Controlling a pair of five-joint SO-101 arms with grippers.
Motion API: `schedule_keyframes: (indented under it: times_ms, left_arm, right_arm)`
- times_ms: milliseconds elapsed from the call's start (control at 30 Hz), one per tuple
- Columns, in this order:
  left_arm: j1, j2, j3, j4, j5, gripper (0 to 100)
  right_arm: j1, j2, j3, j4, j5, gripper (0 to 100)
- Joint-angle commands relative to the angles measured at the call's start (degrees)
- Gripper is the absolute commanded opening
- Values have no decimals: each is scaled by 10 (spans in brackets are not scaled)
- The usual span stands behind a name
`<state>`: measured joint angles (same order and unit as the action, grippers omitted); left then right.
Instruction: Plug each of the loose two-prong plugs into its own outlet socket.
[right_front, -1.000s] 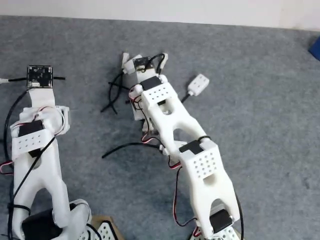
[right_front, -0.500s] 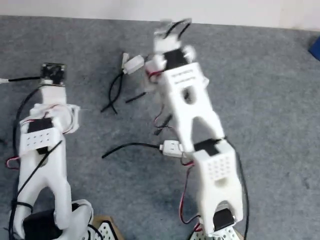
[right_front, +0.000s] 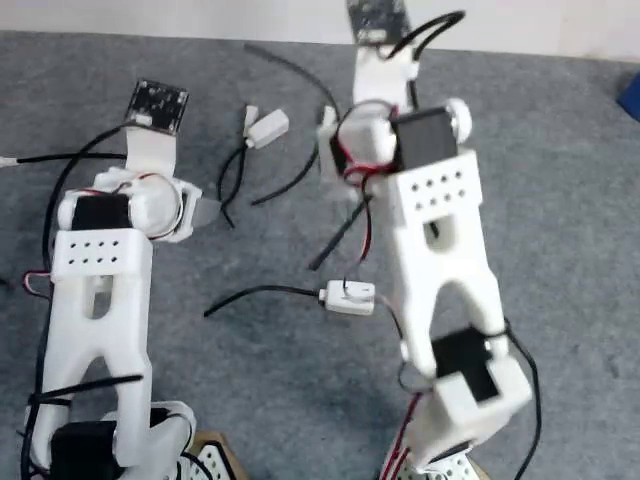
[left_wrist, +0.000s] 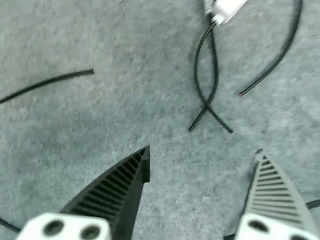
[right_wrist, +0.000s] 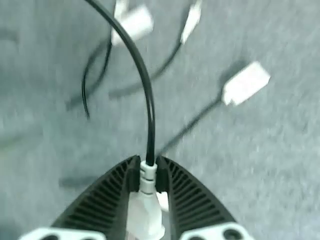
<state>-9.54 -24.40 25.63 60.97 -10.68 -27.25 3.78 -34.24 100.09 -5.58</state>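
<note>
My right gripper (right_wrist: 147, 161) is shut on a white two-prong plug (right_wrist: 146, 207), held above the grey mat; its black cord (right_wrist: 142, 85) runs up and away, and trails as the cord (right_front: 290, 72) in the high view. Below it lie a white socket block (right_wrist: 246, 82) and two more white pieces (right_wrist: 132, 22), (right_wrist: 192, 17). My left gripper (left_wrist: 201, 156) stands open over bare mat, with a white plug (left_wrist: 222, 7) and its crossed black cord (left_wrist: 207, 75) beyond the fingertips. Another white connector (right_front: 347, 297) lies between the two arms.
Loose black wire ends lie on the mat (right_front: 560, 180), such as one (left_wrist: 47, 82) beside the left gripper and one (right_front: 285, 185) near the middle. A blue object (right_front: 632, 95) pokes in at the right edge. The arm bases stand at the near edge.
The right arm has lifted from the mat and swung toward the far edge, carrying a plug with its cord. The left arm has turned right toward the looped cord.
</note>
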Motion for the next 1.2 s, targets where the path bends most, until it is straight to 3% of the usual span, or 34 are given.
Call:
schedule_keyframes:
  times_ms: [0, 367, 567, 900, 1067, 1167]
  left_arm:
    - [20, -7, -65, 33, 17, 325]
    - [43, -7, -215, 164, 15, 375]
    - [87, -6, -158, 155, 13, 376]
    - [93, -7, -16, 27, 14, 376]
    - [105, -11, -16, 28, 15, 375]
    - [104, -12, -39, 30, 17, 374]
  right_arm:
    - [-36, -90, 196, -19, 44, 7]
    - [-45, -257, 635, -311, 85, 7]
    - [-95, -297, 648, -318, 60, 7]
    - [-106, -407, 620, -254, 55, 7]
    - [-29, -383, 623, -335, 10, 7]
    - [42, -334, 619, -387, -74, 7]
